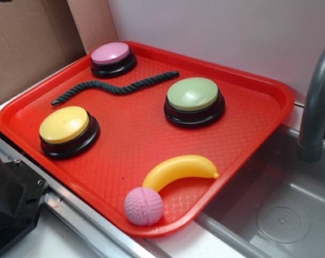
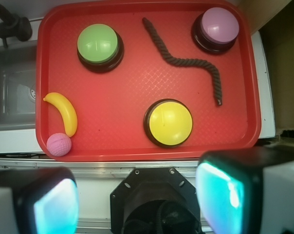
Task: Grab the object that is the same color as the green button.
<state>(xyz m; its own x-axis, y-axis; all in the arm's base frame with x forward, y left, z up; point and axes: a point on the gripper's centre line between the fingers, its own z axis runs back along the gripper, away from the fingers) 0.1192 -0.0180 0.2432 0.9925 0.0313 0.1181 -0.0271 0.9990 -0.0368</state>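
Two big finger pads point(image 2: 57, 207) of my gripper point(image 2: 137, 204) sit right at the bottom of the wrist view, glowing blue-green. They stand wide apart with nothing between them, so my hand is open and holds nothing.

Past them lies a red tray point(image 2: 137, 146), well below me. Nearest on it are a pink ball point(image 2: 59, 144) and a yellow banana point(image 2: 64, 112), touching each other in the left corner. Next comes a yellow button point(image 2: 169, 123), close to the near edge.

Farther out is the dark green rope point(image 2: 186, 61). It lies flat and wavy between the pink button point(image 2: 216, 28) and the green button point(image 2: 99, 46). One end is near the yellow button. My gripper is nowhere near the rope.
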